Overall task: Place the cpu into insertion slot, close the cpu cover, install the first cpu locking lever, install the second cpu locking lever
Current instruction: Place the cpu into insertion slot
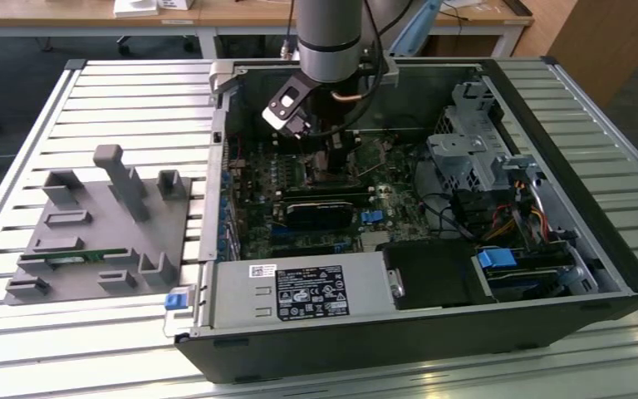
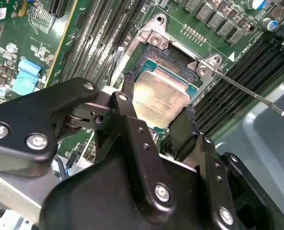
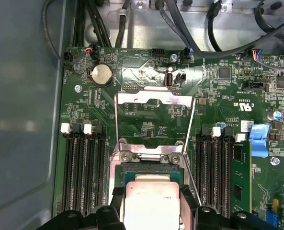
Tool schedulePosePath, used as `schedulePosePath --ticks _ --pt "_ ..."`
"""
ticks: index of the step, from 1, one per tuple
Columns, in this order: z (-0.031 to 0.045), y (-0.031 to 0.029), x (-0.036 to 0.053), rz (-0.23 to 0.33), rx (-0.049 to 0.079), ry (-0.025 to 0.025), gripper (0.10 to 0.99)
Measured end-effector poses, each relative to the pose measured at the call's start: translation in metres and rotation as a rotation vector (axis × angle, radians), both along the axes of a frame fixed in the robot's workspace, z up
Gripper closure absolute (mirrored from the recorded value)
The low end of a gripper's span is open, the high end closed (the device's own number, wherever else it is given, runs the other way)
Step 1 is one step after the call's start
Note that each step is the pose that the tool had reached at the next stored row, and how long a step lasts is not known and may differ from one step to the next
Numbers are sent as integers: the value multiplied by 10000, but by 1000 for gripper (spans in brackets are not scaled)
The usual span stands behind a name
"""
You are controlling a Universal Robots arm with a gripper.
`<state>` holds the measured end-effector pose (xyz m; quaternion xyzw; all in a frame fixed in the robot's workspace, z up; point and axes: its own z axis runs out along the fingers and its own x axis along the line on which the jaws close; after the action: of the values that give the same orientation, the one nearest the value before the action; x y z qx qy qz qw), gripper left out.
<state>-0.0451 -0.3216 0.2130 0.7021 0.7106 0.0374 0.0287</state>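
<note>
My arm (image 1: 331, 37) hangs straight down at the far middle of the scene. My gripper (image 2: 158, 99) points down. Its two black fingers (image 2: 181, 132) squeeze the cpu (image 2: 156, 91) from both sides.

My black claw (image 2: 157, 108) is low over the square black socket (image 2: 173, 56), clamped on the dull silver-grey square chip (image 2: 161, 96). Long black memory slots (image 3: 84, 163) crowd both sides. The thin silvery frame plate (image 3: 153, 98) is swung open past the socket. A thin steel lever rod (image 2: 247, 91) juts out beside me. Exterior view: black rectangular card (image 1: 319, 212) close by, grey metal drive cage (image 1: 468, 150) toward the exterior view's right, and the case open above.
</note>
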Motion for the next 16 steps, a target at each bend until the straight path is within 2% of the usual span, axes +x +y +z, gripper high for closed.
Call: schedulePosePath --ticks 8,16 --pt "-46 0 0 -44 -1 2 545" --pt "-97 0 -3 -55 -1 60 545"
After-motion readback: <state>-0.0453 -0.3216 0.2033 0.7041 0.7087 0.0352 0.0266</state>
